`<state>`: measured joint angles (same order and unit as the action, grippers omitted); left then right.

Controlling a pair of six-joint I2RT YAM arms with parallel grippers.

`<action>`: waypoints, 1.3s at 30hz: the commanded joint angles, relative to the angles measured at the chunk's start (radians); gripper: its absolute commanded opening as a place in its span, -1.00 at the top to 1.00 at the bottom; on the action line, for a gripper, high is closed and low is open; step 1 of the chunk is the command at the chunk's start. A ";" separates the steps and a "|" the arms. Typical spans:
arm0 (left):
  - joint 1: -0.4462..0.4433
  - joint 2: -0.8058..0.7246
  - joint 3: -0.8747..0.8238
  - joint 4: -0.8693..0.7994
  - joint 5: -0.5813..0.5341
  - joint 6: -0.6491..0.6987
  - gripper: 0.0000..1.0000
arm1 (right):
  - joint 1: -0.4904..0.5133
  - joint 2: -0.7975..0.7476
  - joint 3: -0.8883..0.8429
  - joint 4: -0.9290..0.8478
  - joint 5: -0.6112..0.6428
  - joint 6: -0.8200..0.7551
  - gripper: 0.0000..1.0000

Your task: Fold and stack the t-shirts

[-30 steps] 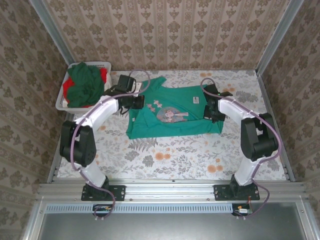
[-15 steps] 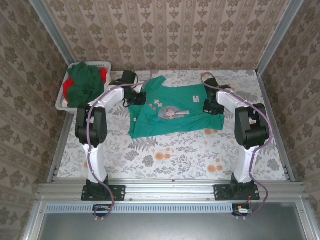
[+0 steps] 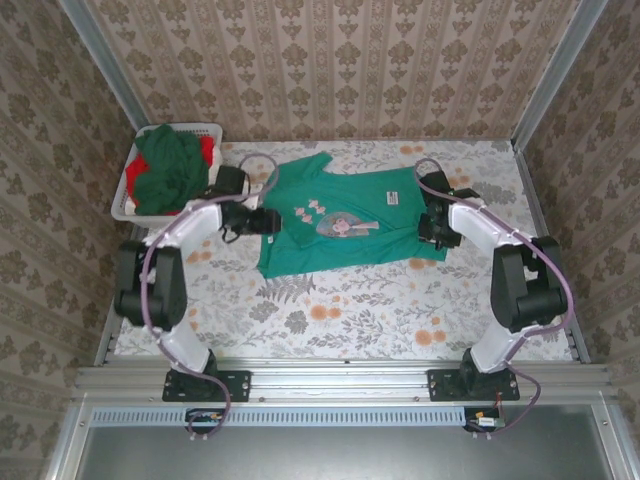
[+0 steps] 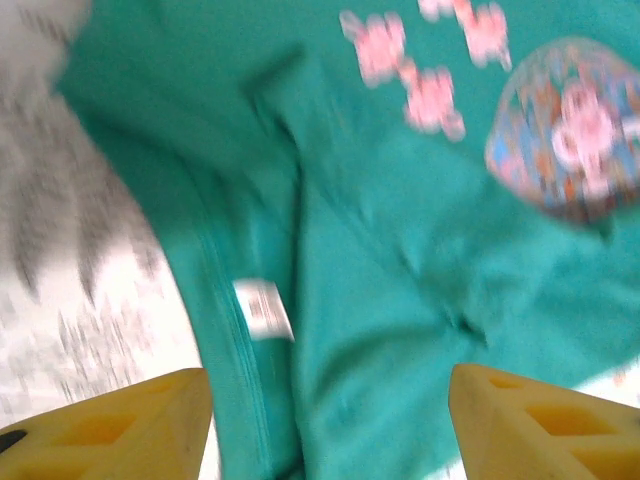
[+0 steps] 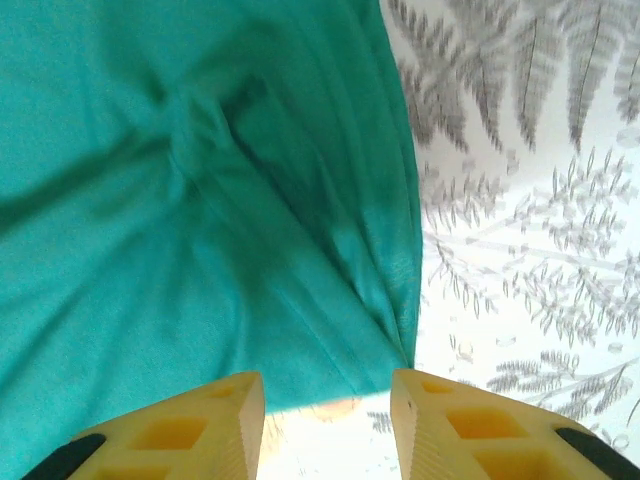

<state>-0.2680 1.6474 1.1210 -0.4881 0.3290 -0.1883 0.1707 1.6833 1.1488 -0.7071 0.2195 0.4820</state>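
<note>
From above: teal t-shirt (image 3: 345, 225) lies mid-table, left gripper (image 3: 264, 220) at its 9 o'clock, right gripper (image 3: 432, 228) at 3. Left wrist: jaws apart over the hem (image 4: 215, 300). Right wrist: jaws apart by the corner (image 5: 400, 335); best to pinch both edges level.

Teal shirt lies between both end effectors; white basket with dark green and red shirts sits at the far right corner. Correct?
No: the top external view shows the white basket at the far left corner, not the right. It does hold the dark green shirt and red shirt, and the teal shirt part is right too.
</note>
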 commanded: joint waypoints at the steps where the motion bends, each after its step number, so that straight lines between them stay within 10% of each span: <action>1: -0.056 -0.077 -0.155 0.099 0.003 -0.071 -0.32 | 0.016 0.014 -0.065 0.043 -0.033 0.030 0.19; 9: -0.048 0.008 -0.210 0.139 0.032 -0.087 -0.22 | 0.011 0.069 -0.065 0.007 0.010 0.059 0.19; 25: 0.042 0.059 -0.147 0.096 0.116 -0.025 1.00 | -0.077 0.032 -0.124 0.036 0.006 0.013 1.00; 33: 0.056 0.041 -0.069 0.031 0.108 -0.002 0.99 | -0.072 -0.165 -0.236 -0.005 -0.001 0.059 1.00; 39: 0.058 0.045 -0.079 0.023 0.087 -0.012 0.27 | -0.053 -0.169 -0.264 -0.020 -0.019 0.088 0.54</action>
<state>-0.2192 1.7084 1.0431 -0.4252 0.4213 -0.2077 0.1055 1.5154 0.8761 -0.6769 0.2024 0.5484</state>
